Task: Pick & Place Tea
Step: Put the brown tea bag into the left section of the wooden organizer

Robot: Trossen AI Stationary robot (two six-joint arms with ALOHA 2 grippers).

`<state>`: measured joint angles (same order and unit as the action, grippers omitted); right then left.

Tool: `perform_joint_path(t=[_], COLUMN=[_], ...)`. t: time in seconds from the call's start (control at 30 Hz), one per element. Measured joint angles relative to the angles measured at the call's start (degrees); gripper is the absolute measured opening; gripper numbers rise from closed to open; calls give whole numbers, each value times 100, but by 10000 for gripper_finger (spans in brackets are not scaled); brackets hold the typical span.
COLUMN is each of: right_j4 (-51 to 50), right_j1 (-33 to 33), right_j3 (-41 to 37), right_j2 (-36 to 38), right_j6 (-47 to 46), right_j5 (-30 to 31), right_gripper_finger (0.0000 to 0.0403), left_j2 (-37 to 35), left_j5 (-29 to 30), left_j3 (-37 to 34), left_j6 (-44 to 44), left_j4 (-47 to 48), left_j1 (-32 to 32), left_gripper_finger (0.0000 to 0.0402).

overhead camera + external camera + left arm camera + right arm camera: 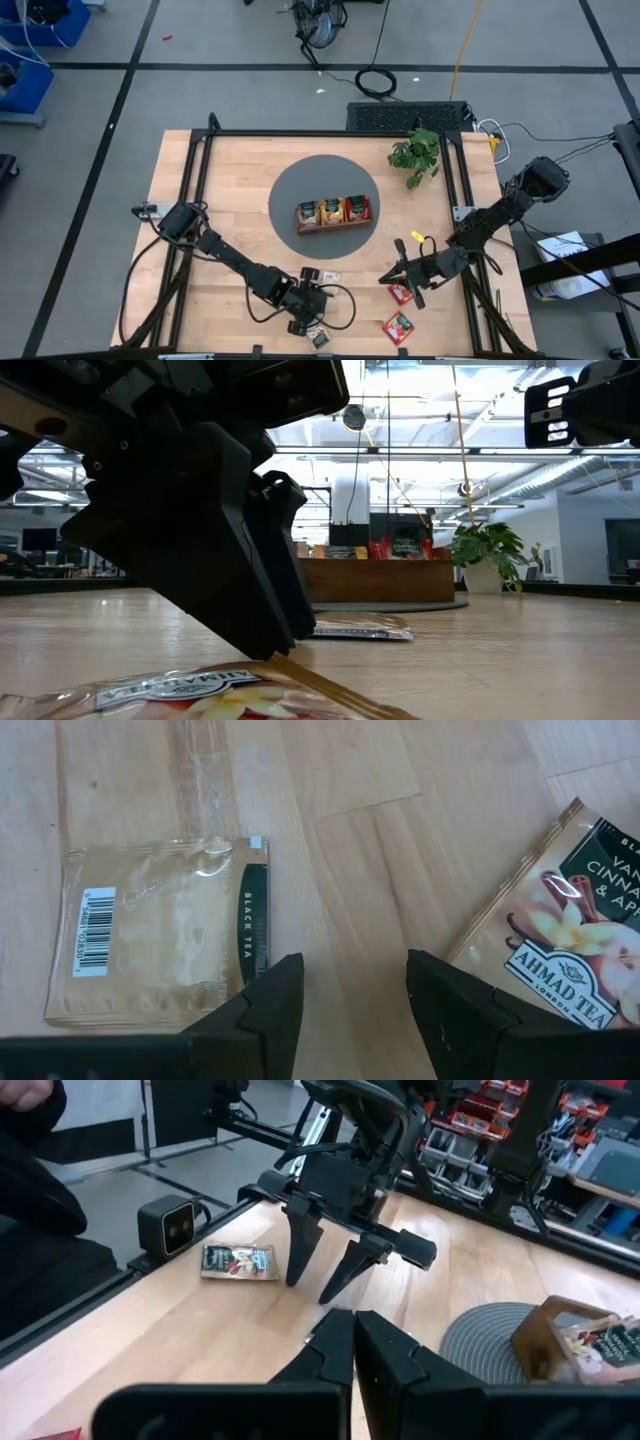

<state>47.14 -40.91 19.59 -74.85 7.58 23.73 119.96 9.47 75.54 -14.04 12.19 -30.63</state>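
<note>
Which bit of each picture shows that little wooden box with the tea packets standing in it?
High view: the wooden tray sits at the table's middle.
Low view: the wooden tray is far back, just right of the big dark arm.
Left wrist view: not in it.
Right wrist view: the wooden tray is at the right edge, cut off.
Shared landmark: the round grey mat under it, showing in all three of those views.

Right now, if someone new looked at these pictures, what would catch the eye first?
Probably the left gripper, open and low over the table's near edge, with one tea packet lying face down and a vanilla tea packet on either side of its fingers. Next, the wooden tray of packets on the round grey mat mid-table, while the shut right gripper waits near two red packets.
</note>
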Motion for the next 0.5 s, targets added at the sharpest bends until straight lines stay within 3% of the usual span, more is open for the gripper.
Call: perform_joint_path(t=[0.33,0.5], right_j4=[-26,-93], right_j1=[0,0], right_j3=[0,0], right_j2=[-11,-110], right_j6=[-241,-388], right_j5=[0,-2], right_gripper_finger=[4,4], left_j2=[-4,-305], left_j5=[99,995], left_j3=[14,175], left_j6=[-75,-846], left_j4=[167,1843], left_j1=[-8,-239], left_gripper_finger=[182,182])
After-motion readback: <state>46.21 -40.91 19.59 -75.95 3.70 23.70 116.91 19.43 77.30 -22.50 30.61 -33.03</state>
